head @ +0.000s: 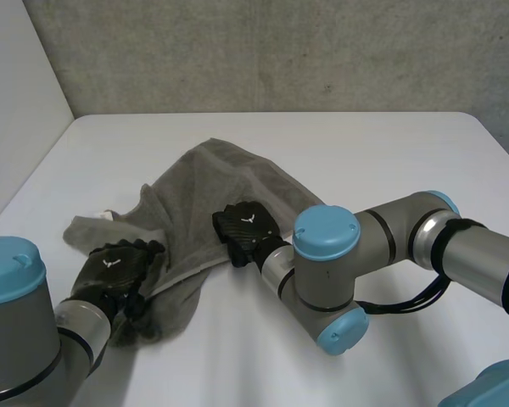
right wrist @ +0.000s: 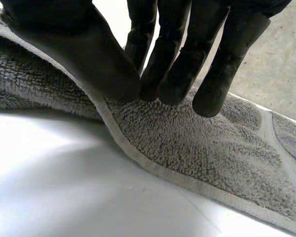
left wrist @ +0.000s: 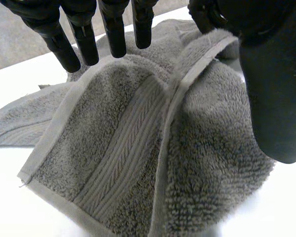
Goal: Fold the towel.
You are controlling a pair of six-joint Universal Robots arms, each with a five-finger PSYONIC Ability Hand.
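Grey terry towel (head: pixel 212 182): rumpled, left of centre on white table (head: pixel 365 144), no clean fold visible | left hand (head: pixel 110 267): pinching bunched near-left edge | right hand (head: pixel 246 225): thumb and fingers clamped on near hem, mid-towel | progress: judged early; flattening and folding remain.

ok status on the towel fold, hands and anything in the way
Right hand pinching towel at its near edge. Left hand on the near-left end, grip unclear. Towel bunched, not yet folded. Nothing else on the table.
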